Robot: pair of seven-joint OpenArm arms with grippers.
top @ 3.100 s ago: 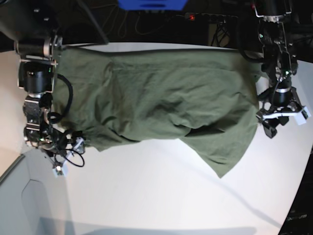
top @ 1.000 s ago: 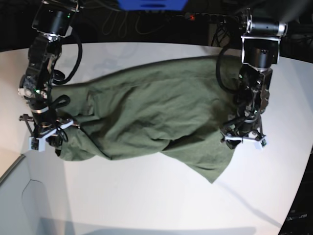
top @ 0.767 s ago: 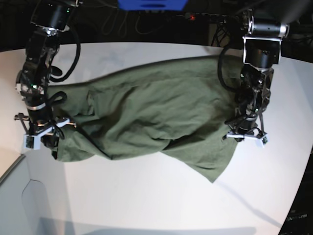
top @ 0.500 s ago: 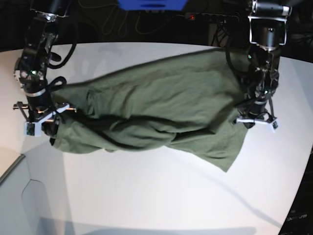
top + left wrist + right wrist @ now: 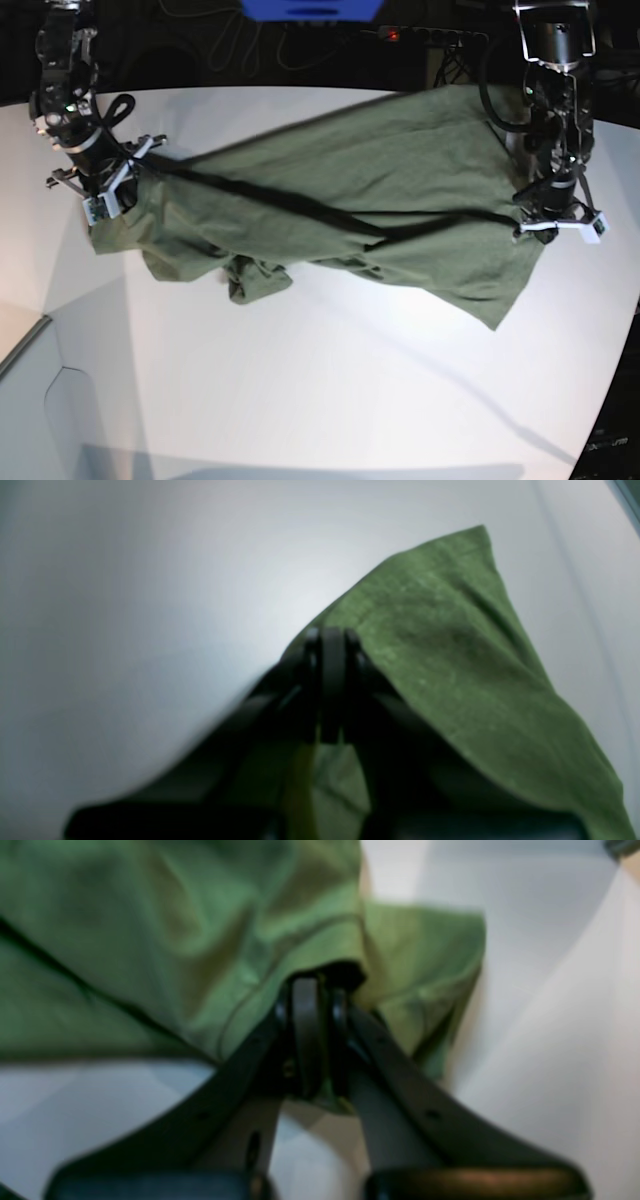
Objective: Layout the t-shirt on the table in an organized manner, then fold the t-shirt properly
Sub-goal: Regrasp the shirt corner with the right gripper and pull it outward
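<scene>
Shirt (image 5: 340, 205) hangs stretched over our table (image 5: 330, 390); our left claw (image 5: 557, 222) and right claw (image 5: 100, 195) each pinch an end.

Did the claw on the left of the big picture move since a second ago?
Yes. That claw, shut on the shirt, went up toward the table's far edge, pulling the cloth along.

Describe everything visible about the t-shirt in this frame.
The t-shirt is plain olive-green, soft, wrinkled cloth, stretched across the white table between two shut claws: the left claw pinches one edge, the right claw the other. Its middle sags in folds, with a bunched part drooping near the right claw.
</scene>
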